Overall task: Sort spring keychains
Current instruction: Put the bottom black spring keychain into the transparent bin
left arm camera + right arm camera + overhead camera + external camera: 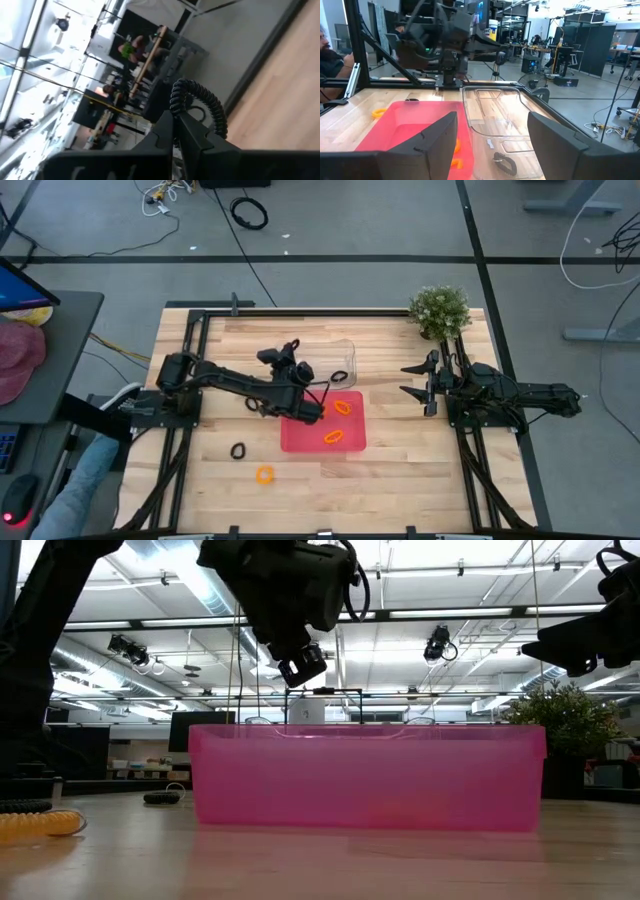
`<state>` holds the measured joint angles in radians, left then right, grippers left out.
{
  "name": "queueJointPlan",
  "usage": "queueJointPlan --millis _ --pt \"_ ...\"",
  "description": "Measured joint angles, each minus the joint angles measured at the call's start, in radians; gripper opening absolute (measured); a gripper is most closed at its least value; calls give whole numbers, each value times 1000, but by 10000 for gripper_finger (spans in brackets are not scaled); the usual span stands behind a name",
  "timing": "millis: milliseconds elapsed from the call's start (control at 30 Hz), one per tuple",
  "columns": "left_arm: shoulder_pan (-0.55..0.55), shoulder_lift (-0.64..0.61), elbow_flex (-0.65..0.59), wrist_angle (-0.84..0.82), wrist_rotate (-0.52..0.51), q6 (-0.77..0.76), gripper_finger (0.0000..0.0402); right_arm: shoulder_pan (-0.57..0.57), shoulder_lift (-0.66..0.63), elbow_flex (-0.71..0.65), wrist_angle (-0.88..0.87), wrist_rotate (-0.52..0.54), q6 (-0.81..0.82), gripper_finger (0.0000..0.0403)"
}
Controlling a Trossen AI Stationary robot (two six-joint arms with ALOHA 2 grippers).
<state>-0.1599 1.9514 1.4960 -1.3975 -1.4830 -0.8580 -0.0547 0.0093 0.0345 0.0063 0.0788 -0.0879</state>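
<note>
Nearest me on the wooden bench [400, 470] lie a bright orange coiled keychain [264, 475] and a black one [238, 450]. Beyond them, three orange coils sit in the translucent red plastic tray [300, 438]. My left end effector [318, 396] hangs over its far edge, clamped on a black coiled keychain [200, 102]. The clear plastic tray [512, 142] holds another. My right end effector [418, 382] waits, fingers spread, near the small potted plant [440, 310]. I read no labels.

In the low view, the pink tray [366, 776] hides whatever lies inside it. An orange keychain [38, 824] is cut off by that picture's left edge. The left end effector [176, 119] covers part of a black keychain [200, 102].
</note>
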Motion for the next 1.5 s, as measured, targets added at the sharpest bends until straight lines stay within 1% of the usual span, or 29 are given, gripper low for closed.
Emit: queueJointPlan --millis 200,300,500,633,700,800,900,967,1067,1167,1233,1300,1367,1433,1500 --pt "-76 0 0 4 57 -65 14 0 0 0 0 0 0 247" --pt "-116 0 0 38 84 -75 12 0 0 0 0 0 0 247" --pt "-198 0 0 135 86 -74 11 0 0 0 0 0 0 247" --pt "-224 0 0 196 86 -74 11 0 0 0 0 0 0 247" --pt "-227 0 0 239 85 -57 10 0 0 0 0 0 0 247" --pt "-234 0 -2 338 100 22 10 0 0 0 0 0 0 247" --pt "-237 -1 -50 549 143 178 10 0 0 0 0 0 0 247" --pt "-234 -1 -92 733 221 306 10 0 0 0 0 0 0 247" --pt "-212 -1 -181 1101 378 526 10 0 0 0 0 0 0 247" --pt "-201 -13 -282 1483 493 763 9 0 0 0 0 0 0 247" --pt "-202 -41 -334 1658 517 879 9 0 0 0 0 0 0 247" --pt "-208 -82 -391 1775 478 945 9 0 0 0 0 0 0 247" --pt "-210 -134 -469 1878 456 977 9 0 0 0 0 0 0 247" --pt "-197 -205 -568 1993 480 971 9 0 0 0 0 0 0 247" --pt "-172 -279 -674 2133 536 951 9 0 0 0 0 0 0 247"
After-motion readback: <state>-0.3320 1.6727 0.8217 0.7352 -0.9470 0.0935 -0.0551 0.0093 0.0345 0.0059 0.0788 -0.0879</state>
